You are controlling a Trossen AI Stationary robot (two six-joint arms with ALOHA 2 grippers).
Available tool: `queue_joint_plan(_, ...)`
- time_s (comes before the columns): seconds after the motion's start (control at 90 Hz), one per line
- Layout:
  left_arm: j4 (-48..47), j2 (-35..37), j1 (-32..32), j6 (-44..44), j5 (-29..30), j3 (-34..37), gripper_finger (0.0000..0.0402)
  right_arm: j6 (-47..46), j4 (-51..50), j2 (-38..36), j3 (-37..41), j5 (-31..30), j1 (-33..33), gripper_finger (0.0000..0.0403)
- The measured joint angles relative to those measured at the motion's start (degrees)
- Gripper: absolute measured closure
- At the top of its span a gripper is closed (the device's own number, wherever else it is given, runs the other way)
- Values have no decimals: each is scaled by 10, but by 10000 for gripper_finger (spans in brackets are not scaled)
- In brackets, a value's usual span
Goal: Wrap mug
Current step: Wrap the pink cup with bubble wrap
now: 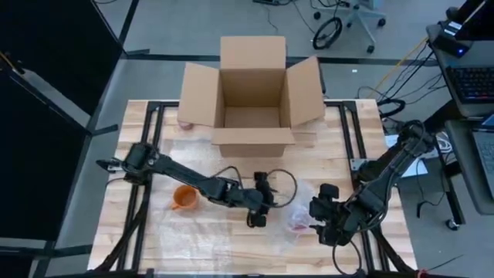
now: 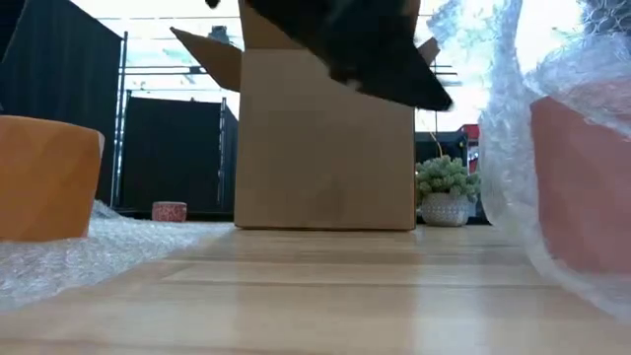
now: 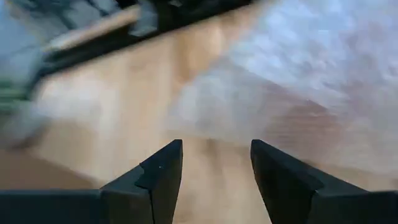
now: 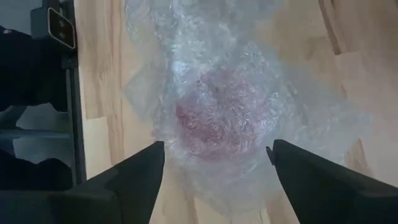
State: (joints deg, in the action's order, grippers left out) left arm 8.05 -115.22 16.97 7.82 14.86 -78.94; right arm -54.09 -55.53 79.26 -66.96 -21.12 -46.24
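red mug (image 4: 214, 118) sitting bundled in bubble wrap (image 4: 292, 93) on the worktop (image 1: 340, 154), right of centre | right gripper (image 4: 214, 168) hovering just over it, spread wide | left gripper (image 3: 214, 171) near centre, also open, holding nothing | orange mug (image 1: 184, 198) bare, off left

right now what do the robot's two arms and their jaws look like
Both arms are dark, near-black, built of slim jointed segments with chunkier blocks at the joints. The left gripper and right gripper each end in two flat, matte black wedge-shaped jaws with angular tips, as the wrist views show. A thin black cable loops beside the left arm's wrist. No markings are visible on either.
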Motion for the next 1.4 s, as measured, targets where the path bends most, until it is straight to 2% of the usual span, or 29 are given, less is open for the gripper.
queue_joint_plan(0.1, 53, -15, 12, 2, -24, -22, 223, 1, 0, 0, 0, 0, 0, 122)
queue_joint_plan(0.389, 74, 10, 33, 47, -28, -57, 223, -7, 0, 0, 0, 0, 0, 122)
queue_joint_plan(0.533, 65, 6, 47, 48, -67, -61, 223, -7, 1, 0, 0, 1, 0, 122)
queue_joint_plan(0.789, 103, -44, 49, 20, -76, -61, 223, 13, 37, 0, 0, 0, 5, 122)
queue_joint_plan(1.056, 150, -94, 49, 15, -102, -66, 223, 21, 30, 0, 0, 1, 6, 122)
queue_joint_plan(1.4, 149, -121, 47, 16, -147, -92, 223, 101, 31, 0, 0, 0, 67, 122)
